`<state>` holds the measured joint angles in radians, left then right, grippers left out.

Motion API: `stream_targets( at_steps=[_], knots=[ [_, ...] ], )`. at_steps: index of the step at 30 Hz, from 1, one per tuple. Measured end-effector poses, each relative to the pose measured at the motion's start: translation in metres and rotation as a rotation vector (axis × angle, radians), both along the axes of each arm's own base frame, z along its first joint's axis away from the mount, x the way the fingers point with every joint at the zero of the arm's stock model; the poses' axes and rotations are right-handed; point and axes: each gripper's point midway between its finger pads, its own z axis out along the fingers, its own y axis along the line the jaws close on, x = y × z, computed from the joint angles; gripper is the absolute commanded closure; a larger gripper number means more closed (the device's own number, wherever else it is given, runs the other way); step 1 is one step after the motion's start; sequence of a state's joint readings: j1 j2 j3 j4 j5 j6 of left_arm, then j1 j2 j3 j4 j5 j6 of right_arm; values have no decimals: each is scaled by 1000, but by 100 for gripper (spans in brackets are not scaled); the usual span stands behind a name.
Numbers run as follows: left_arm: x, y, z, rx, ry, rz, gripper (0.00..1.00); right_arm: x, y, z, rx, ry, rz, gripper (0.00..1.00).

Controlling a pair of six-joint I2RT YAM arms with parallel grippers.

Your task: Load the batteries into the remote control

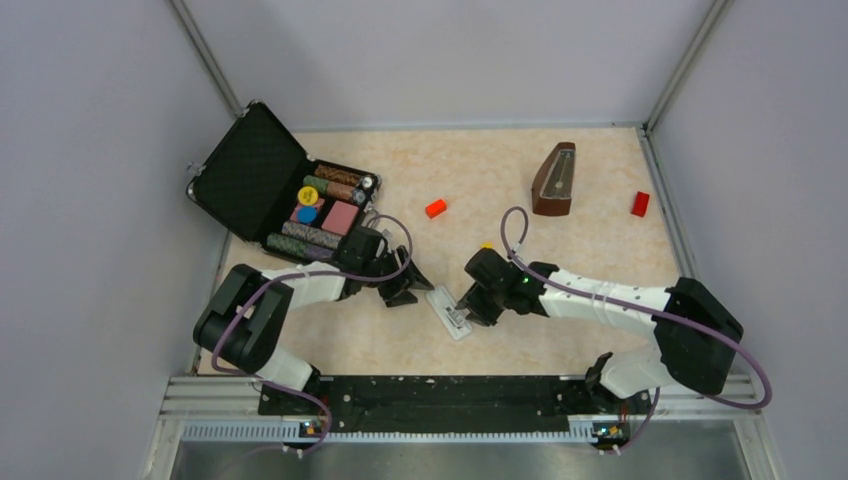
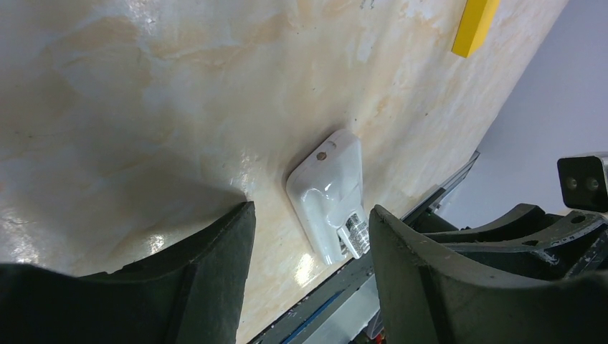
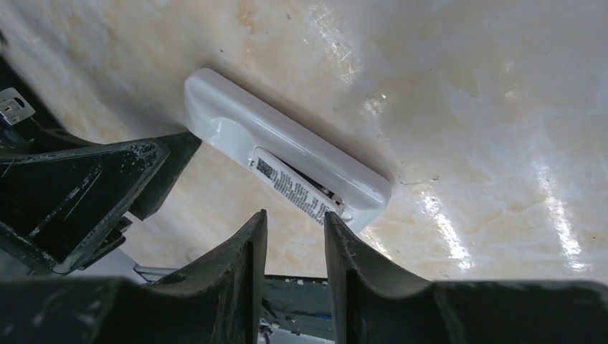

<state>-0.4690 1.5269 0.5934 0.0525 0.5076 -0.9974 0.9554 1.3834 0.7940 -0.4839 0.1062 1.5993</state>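
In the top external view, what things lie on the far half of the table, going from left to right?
Open black hard case → small orange-red block → brown pyramid-shaped wooden metronome → small red block.

Both arms are the same build: the left arm (image 1: 312,285) and right arm (image 1: 590,305) have white shells on the links and chunky black joint housings. A purple cable (image 1: 503,232) loops along each one. The right one shows a tiny green light (image 1: 525,281). Up close the end effector fingers (image 3: 229,287) are matte black and pretty scuffed.
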Motion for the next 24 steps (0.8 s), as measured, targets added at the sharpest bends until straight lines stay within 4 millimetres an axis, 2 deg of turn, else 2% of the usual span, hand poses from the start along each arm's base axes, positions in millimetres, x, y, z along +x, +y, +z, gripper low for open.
stream_targets(
  at_steps=[6, 12, 18, 24],
  knots=[
    [-1, -1, 0, 2, -1, -2, 35, -7, -8, -1, -30, 21, 2, 63],
    [-1, -2, -1, 3, 0, -5, 35, -11, -8, -3, -36, 29, 15, 63],
    [-1, -2, -1, 4, -2, -6, 35, -13, -5, -8, -46, 43, 24, 65],
    [-1, -3, -1, 0, -3, -8, 35, -15, -2, -9, -42, 45, 31, 72]
  ],
)
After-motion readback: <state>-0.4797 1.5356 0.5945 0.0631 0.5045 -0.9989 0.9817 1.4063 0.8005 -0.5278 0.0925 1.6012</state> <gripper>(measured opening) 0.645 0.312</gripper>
